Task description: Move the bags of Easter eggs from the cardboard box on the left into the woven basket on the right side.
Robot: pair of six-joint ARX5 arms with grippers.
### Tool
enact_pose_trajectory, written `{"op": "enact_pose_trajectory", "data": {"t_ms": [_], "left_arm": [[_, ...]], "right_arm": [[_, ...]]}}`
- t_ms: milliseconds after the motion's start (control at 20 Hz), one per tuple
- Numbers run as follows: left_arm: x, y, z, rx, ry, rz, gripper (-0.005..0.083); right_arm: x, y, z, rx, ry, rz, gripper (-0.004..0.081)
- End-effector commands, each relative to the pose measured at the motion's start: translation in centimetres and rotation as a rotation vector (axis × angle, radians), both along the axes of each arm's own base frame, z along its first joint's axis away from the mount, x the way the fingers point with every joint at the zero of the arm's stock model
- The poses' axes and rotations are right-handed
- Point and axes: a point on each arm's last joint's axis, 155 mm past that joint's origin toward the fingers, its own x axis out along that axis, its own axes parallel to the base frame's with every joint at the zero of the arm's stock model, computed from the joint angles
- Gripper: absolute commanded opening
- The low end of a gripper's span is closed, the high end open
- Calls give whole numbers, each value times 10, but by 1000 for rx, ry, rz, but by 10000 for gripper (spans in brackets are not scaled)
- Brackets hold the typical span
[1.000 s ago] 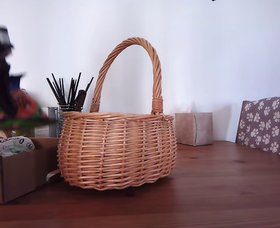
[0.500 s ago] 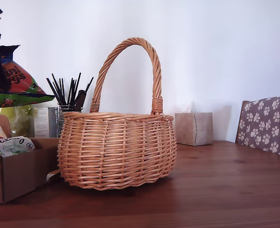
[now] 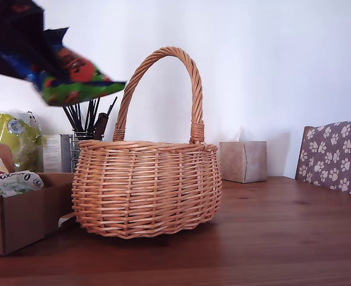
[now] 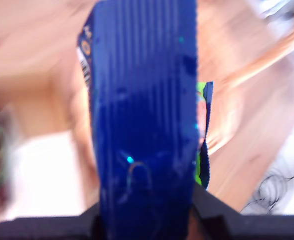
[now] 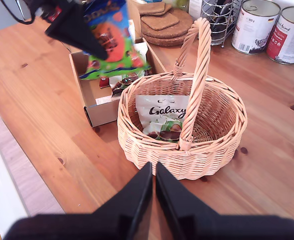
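Note:
My first gripper is shut on a dark blue bag of Easter eggs with orange and green print. It holds the bag in the air at the exterior view's upper left, level with the basket handle's top and above the cardboard box. That bag fills the first wrist view. The woven basket stands mid-table with a white Galaxy bag inside. Another white bag lies in the box. My second gripper hovers shut and empty above the near side of the basket rim.
Behind the basket stand a wire holder of dark sticks, a tan tissue box and a large yellow-green bag. A paw-print cushion is at the exterior view's right. Tins and coasters sit beyond the basket.
The held bag has risen and swung toward the exterior view's right, from beside the box up to the level of the basket handle. The yellow-green bag behind is now uncovered.

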Motion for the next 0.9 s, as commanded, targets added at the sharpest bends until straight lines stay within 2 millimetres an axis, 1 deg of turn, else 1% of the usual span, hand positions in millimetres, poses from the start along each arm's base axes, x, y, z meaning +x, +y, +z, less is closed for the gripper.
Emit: {"op": "enact_pose_trajectory", "data": {"t_ms": [0, 100, 200, 250, 350, 450, 600, 850], "left_arm": [[5, -14, 21, -45, -71, -18, 72], [14, -29, 28, -65, -113, -12, 72], [25, -41, 27, -87, -125, -2, 72], [30, -48, 22, -96, -118, -4, 72], [39, -58, 8, -100, -92, -1, 72], [48, -65, -11, -83, -60, 15, 72], [55, -78, -36, -68, -22, 15, 72], [45, -102, -65, -33, 36, -11, 72]], "right_arm": [[-1, -1, 2, 2, -7, 2, 5], [-2, -1, 3, 3, -8, 2, 5], [-3, -2, 4, 7, -14, 2, 5], [-3, -2, 6, 10, -18, 1, 5], [-2, -6, 9, 10, -34, -17, 5], [-4, -9, 11, 13, -43, -23, 5], [-6, -12, 12, 11, -45, -27, 5], [-5, -16, 12, 5, -51, -45, 5]]}}
